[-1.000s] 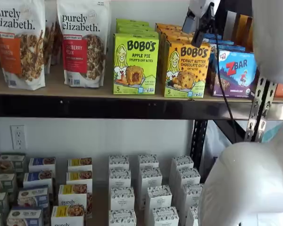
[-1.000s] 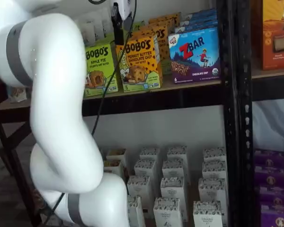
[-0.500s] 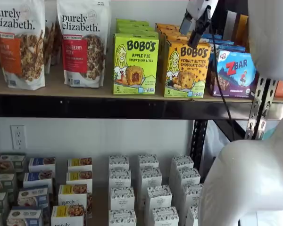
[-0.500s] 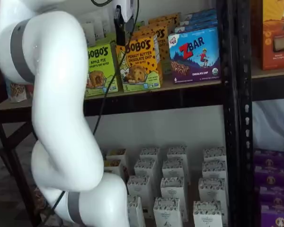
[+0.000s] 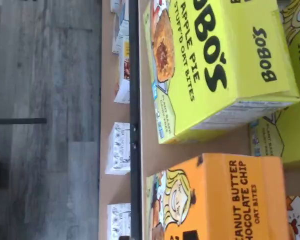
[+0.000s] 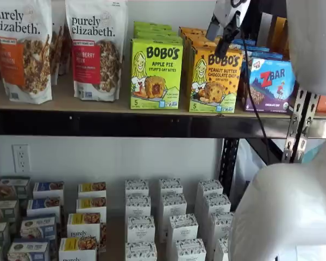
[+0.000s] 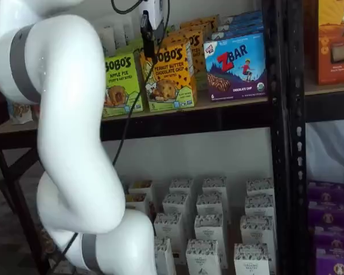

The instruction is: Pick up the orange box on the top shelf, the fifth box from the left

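The orange box [image 6: 214, 79] stands on the top shelf [image 6: 70, 103], between a green Bobo's Apple Pie box [image 6: 156, 73] and a blue ZBar box [image 6: 271, 84]. It shows in both shelf views, and more orange boxes are lined up behind it. My gripper [image 6: 221, 36] hangs in front of the orange box's upper edge, with its cable trailing down. In a shelf view the black fingers [image 7: 149, 46] overlap the box's [image 7: 169, 77] top left corner. A gap between the fingers shows. The wrist view shows the orange box [image 5: 225, 200] and the green box [image 5: 215, 65] from close above.
Two purely elizabeth bags [image 6: 95, 49] stand at the shelf's left. Small white boxes [image 6: 171, 217] fill the lower level. A black upright [image 7: 281, 114] stands right of the ZBar box [image 7: 236, 66]. My white arm [image 7: 69, 143] fills the left of a shelf view.
My gripper has moved a little closer to the orange box's top front edge. The boxes have not moved.
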